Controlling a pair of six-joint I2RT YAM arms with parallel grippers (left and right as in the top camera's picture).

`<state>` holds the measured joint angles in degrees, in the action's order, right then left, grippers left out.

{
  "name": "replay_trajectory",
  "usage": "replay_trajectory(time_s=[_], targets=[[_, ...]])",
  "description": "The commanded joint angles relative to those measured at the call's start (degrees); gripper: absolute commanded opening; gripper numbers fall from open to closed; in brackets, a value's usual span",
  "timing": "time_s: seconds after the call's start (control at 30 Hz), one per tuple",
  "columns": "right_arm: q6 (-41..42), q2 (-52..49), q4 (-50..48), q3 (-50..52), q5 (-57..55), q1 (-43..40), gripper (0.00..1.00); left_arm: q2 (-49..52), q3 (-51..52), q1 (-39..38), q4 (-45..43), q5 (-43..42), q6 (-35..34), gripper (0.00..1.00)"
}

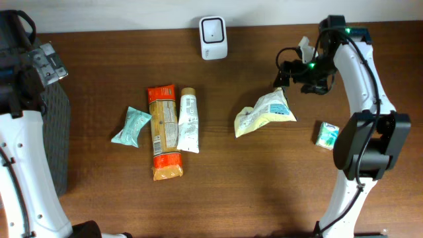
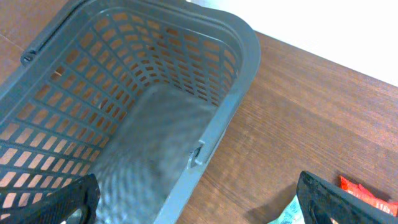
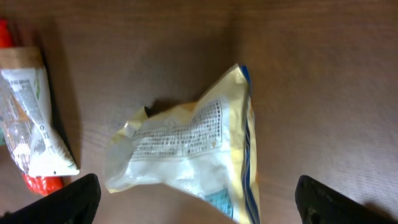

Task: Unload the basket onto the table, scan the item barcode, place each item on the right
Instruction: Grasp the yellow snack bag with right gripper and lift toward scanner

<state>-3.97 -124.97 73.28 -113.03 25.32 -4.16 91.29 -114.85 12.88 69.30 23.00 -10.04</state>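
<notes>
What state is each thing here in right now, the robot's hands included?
Left hand, open over the basket.
Right hand, open above the yellow bag, empty.
Yellow bag, crumpled, lying loose on the table.
Basket, upright, nothing visible inside.
Scanner, standing upright, untouched.
Orange packet, lying flat.
White tube, lying flat, capped.
Teal packet, lying flat.
Small box, lying on the table.
</notes>
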Motion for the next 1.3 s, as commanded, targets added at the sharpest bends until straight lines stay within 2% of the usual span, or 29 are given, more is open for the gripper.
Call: replay_trajectory(time_s=[0.0,0.1,0.17,0.27,0.3,0.4,0.43,0.53,0.6,0.83,1.0,1.07,1.17,1.2,1.27], targets=[[-6.45,-2.67,-2.40,3.45,5.57,0.00,0.99,-0.35,0.07,0.04,0.04,0.79,0.52,0.99],[-6.78,-7.15,-2.84,3.78,6.78,0.02,0.99,-0.35,0.07,0.04,0.04,0.79,0.52,0.99],[-9.33,-12.46,-2.12,4.63,12.11,0.07,0.99,-0.35,0.07,0.04,0.04,0.79,0.52,0.99],[-9.33,-13.35,-4.55,10.29,12.26,0.07,0.70,-0.35,0.07,0.04,0.04,0.79,0.52,0.99],[-9.35,-13.38,-6.40,12.46,12.26,0.07,0.56,-0.35,0.07,0.04,0.04,0.79,0.52,0.99],[-9.31,-13.35,-9.14,14.01,13.60,0.07,0.07,-0.35,0.07,0.04,0.04,0.79,0.52,0.99],[-9.33,-13.29,-9.11,13.88,13.88,0.07,0.04,-0.35,0.04,0.04,0.04,0.79,0.52,0.99],[-9.38,-11.80,-9.05,13.60,15.39,0.00,0.04,-0.35,0.04,0.04,0.04,0.79,0.52,0.99],[-12.81,-7.15,-8.68,13.57,19.56,0.00,0.04,-0.35,0.07,0.04,0.04,0.79,0.52,0.99],[-13.38,23.12,-13.79,13.60,21.46,0.02,0.04,-0.35,0.04,0.04,0.04,0.79,0.52,0.99],[-8.81,27.54,-15.28,13.60,16.22,0.70,0.04,-0.35,0.07,0.04,0.04,0.79,0.52,0.99],[-2.58,27.54,-18.80,13.60,6.75,4.13,0.04,-0.35,0.07,0.04,0.04,0.79,0.52,0.99],[2.89,27.15,-28.50,13.60,-26.21,15.54,0.04,-0.35,0.07,0.04,0.04,0.79,0.52,0.99],[1.99,26.77,-31.39,13.62,-34.14,18.34,0.04,-0.35,0.07,0.04,0.02,0.79,0.52,0.99],[-9.05,24.30,-40.98,13.62,-48.57,24.74,0.04,-0.35,0.04,0.04,0.02,0.79,0.52,0.99]])
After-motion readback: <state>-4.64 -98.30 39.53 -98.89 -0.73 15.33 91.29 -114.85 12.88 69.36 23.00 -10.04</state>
